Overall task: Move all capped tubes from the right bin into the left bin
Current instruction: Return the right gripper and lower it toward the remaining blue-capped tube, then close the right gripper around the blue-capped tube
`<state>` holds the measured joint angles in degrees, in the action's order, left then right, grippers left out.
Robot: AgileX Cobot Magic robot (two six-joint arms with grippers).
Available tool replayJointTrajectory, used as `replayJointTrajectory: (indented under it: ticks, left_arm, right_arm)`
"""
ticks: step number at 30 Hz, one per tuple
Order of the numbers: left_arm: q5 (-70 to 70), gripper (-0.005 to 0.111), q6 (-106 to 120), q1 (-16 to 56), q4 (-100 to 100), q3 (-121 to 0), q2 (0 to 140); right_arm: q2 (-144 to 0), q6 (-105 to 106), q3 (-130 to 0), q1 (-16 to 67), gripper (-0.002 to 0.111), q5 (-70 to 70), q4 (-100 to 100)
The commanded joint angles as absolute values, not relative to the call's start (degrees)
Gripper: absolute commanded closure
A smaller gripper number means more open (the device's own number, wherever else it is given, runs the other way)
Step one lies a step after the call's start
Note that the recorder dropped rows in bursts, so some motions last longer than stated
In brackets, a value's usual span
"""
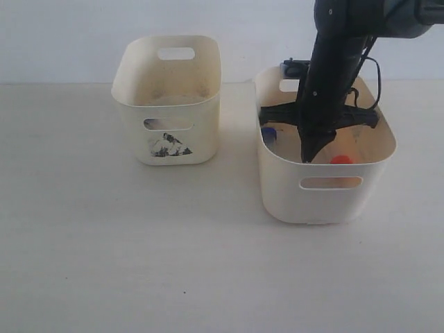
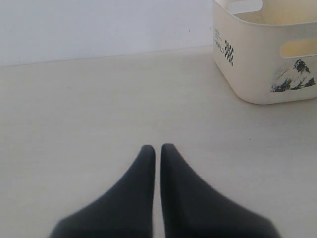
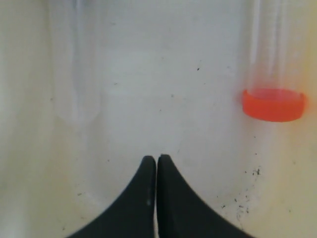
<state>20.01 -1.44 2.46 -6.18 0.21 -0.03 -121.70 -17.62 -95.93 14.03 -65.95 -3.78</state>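
My right gripper [image 1: 307,156] reaches down inside the larger plain right bin [image 1: 326,201], shut with nothing between its fingers [image 3: 148,171]. Its tips hover over the bin floor. A clear tube with an orange-red cap [image 3: 273,104] lies on the floor beside them, apart from the gripper [image 3: 157,157]; another clear tube [image 3: 79,64] lies on the other side, cap unseen. From outside, an orange-red cap [image 1: 340,159] and a blue cap [image 1: 268,134] show in that bin. The smaller stickered left bin [image 1: 166,104] stands apart. My left gripper [image 2: 157,147] is shut and empty over the bare table.
The left bin [image 2: 262,64] lies ahead of the left gripper, off to one side, showing its mountain sticker [image 2: 293,82] and a checkered label [image 2: 228,51]. A pale wall runs behind the table. The right arm [image 1: 340,62] and its cable cover much of the right bin.
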Motion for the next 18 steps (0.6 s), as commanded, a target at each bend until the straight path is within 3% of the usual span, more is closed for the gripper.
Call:
replayJointTrajectory:
  ticks: [1,18]
  left_arm:
    - [19.5,0.102,-2.0,2.6,-5.5,0.0,0.0]
    - [19.5,0.102,-2.0,2.6,-5.5,0.0,0.0]
  right_arm:
    - [-122.5,-17.0,-96.1,13.7,0.108,-63.6,-3.6]
    - [-122.5,-12.4,-96.1,9.8,0.108,-58.8,-11.1]
